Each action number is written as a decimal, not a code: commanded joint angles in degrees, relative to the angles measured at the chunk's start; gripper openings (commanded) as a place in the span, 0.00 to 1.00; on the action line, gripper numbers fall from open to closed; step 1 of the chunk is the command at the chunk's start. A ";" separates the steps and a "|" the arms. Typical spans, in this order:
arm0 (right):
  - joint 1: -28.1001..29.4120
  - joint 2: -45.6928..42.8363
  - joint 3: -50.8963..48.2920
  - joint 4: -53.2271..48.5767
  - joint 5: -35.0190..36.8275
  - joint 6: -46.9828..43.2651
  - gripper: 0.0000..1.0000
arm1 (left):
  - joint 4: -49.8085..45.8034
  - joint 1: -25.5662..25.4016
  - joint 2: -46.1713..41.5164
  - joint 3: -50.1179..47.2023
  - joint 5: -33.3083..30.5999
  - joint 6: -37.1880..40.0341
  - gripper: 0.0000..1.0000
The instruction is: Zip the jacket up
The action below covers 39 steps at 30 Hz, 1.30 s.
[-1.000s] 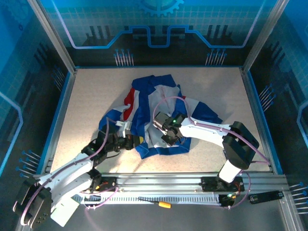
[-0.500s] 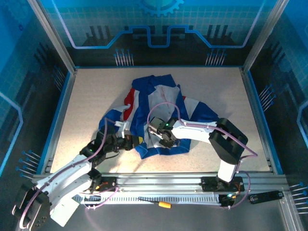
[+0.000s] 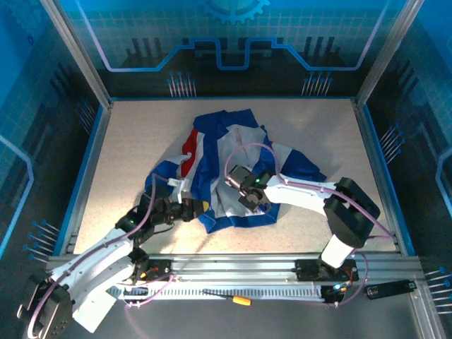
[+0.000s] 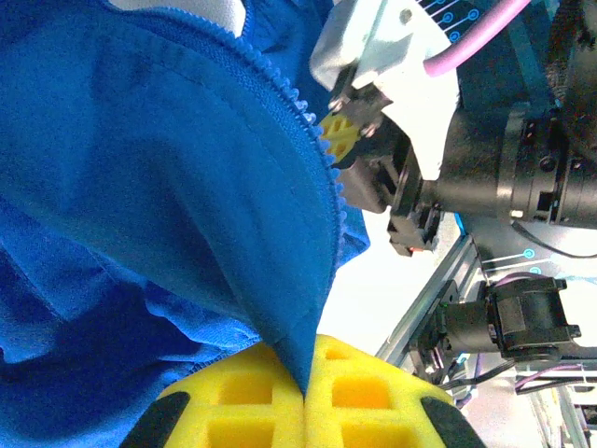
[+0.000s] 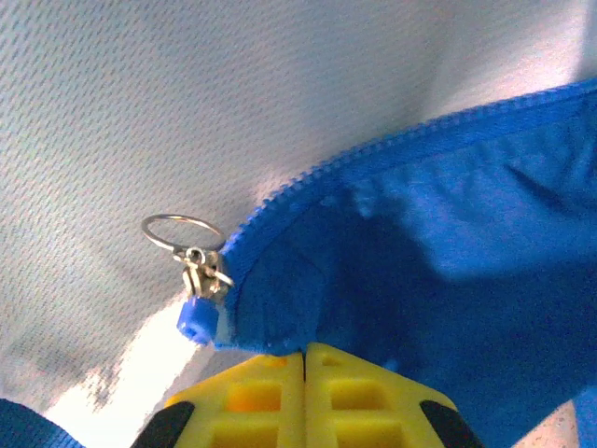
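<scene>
Worktop: I see a speckled beige surface [image 3: 127,141] inside a booth of blue printed panels [image 3: 226,35], with the arm bases on a metal rail at the near edge.
Jacket: the jacket [image 3: 212,131] lies crumpled around the middle of the worktop, blue with a red patch and white bands, and its near hem points toward the rail.
Left claw: from overhead, my left claw [image 3: 201,206] sits at the jacket's near left corner. In its wrist view the yellow pads [image 4: 252,392] are pressed together, pinching the blue zipper edge of the jacket [image 4: 140,187], which rises taut from the seam between them.
Zipper teeth: a blue row [image 4: 298,103] runs along that raised edge.
Right claw: my right claw [image 3: 250,203] is down on the jacket's middle, just right of the left one. Its yellow pads [image 5: 261,397] are closed tight, pinching the blue edge [image 5: 448,233] right beside the slider.
Slider: a blue slider [image 5: 198,322] with a small metal pull ring [image 5: 182,233] sits at the end of the teeth, against the white mesh lining [image 5: 187,93].
Rail: a yellow-handled screwdriver [image 3: 229,296] lies there.
</scene>
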 commanded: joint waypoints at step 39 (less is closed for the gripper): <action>11.00 -23.49 -23.52 2.71 -28.25 22.36 0.00 | 7.28 -3.90 19.56 7.71 -6.25 -11.52 0.00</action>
